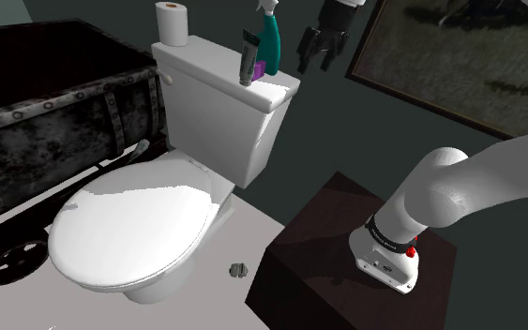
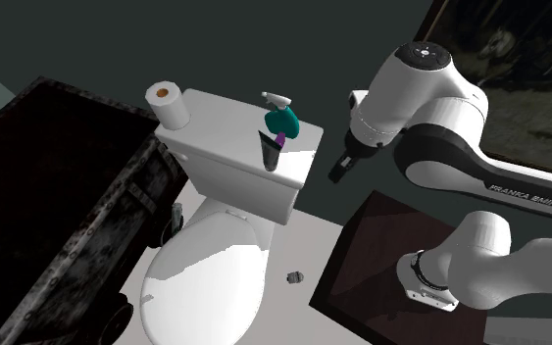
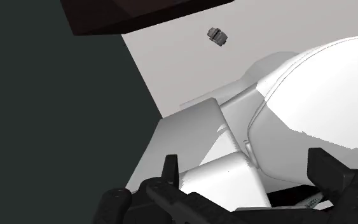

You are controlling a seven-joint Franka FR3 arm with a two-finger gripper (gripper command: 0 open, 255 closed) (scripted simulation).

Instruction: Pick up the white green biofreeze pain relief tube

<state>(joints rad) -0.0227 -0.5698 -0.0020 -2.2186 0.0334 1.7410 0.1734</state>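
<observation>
Dark grey rather than white and green as drawn here, the tube [image 1: 248,58] stands upright near the top centre of the shoulder view, on the lid of the toilet tank [image 1: 205,56], toward the lid's right-hand end. A teal spray bottle [image 1: 269,37] stands just beside it on the frame's right. Something purple shows at the tube's foot, though I cannot tell whether that is its cap or a separate thing. A toilet paper roll [image 1: 172,22] sits well apart at the lid's left end. The gripper [image 1: 314,58] hangs in the air to the right of the bottle, beyond the tank's edge and at about the tube's height. Its two black fingers are spread apart with nothing between them, and the wrist view shows that gap too, with the toilet beyond. Judged from its shape, the tube is probably light and soft-walled. It looks wider at the top and narrower toward the base, so it would likely dent under a hard squeeze and tip at a slight nudge, standing on so small a foot. The best hold seems to be across the mid-body, below the wide top end, with the fingers pressing the broad faces and only moderate force. The bottle crowds the side nearest the gripper, so a finger coming in there risks knocking it or toppling the tube.
</observation>
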